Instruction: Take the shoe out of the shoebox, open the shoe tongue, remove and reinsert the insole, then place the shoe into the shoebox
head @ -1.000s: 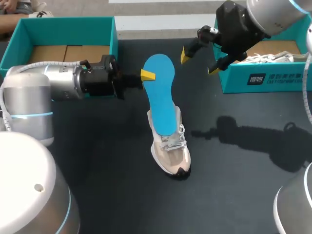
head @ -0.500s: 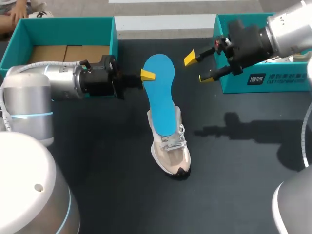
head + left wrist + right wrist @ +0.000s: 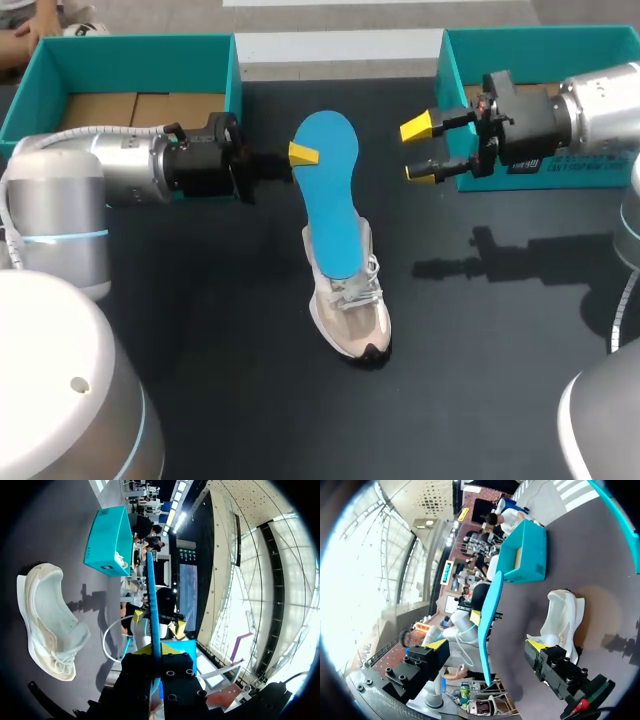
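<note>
My left gripper (image 3: 300,155) is shut on the side edge of the blue insole (image 3: 330,190) and holds it up over the table, its lower end at the shoe's opening. The white and beige shoe (image 3: 350,305) lies on the dark table below. In the left wrist view the insole (image 3: 152,600) shows edge-on between the fingers, with the shoe (image 3: 47,622) off to one side. My right gripper (image 3: 420,150) stands open to the right of the insole, apart from it. In its own view the right gripper (image 3: 487,645) faces the insole (image 3: 488,615), with the shoe (image 3: 562,615) beyond.
A teal box (image 3: 235,75) with a cardboard floor stands at the back left behind my left arm. The teal shoebox (image 3: 455,70) is at the back right, partly covered by my right arm. The dark table (image 3: 220,330) lies bare around the shoe.
My right arm has swung down to come in level from the right, its open gripper turning to face the insole. Left arm, insole and shoe have not moved.
</note>
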Robot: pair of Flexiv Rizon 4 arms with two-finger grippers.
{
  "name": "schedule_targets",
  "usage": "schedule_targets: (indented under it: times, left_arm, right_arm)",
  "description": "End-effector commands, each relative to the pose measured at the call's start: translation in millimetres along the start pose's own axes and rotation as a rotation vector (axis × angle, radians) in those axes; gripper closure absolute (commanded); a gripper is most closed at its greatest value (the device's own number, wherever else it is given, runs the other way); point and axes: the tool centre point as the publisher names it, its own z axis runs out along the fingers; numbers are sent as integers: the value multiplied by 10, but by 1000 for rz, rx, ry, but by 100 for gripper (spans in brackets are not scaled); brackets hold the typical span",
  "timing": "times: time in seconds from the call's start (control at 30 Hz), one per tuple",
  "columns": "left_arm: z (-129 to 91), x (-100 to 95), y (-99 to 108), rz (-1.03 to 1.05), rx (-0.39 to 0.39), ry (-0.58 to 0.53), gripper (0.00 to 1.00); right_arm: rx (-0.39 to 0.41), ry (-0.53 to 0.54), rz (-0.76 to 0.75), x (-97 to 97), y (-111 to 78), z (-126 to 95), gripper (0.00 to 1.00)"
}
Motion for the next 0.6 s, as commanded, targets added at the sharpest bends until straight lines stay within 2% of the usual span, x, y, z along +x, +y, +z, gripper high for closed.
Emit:
schedule_targets:
  times: [0.03, 0.07, 0.3, 0.33, 0.53, 0.57, 0.6]
  left_arm:
    - [3, -3, 7, 0, 1, 0, 100]
    - [3, -3, 7, 0, 1, 0, 100]
    - [3, -3, 7, 0, 1, 0, 100]
    - [-19, 11, -1, 101, -33, 57, 100]
    - [-41, 30, -54, 519, -11, -43, 100]
    - [-32, 23, -66, 617, -15, -97, 100]
    - [-30, 6, -65, 676, -29, -100, 100]
  right_arm:
    - [-20, -2, 20, -65, 28, 37, 0]
    - [-48, 0, 31, -82, 36, 28, 0]
    - [-48, 0, 31, -82, 36, 28, 0]
    - [-48, 0, 31, -82, 36, 28, 0]
    - [-48, 0, 31, -82, 36, 28, 0]
    - [-48, 0, 31, -82, 36, 28, 0]
    - [-48, 0, 31, -82, 36, 28, 0]
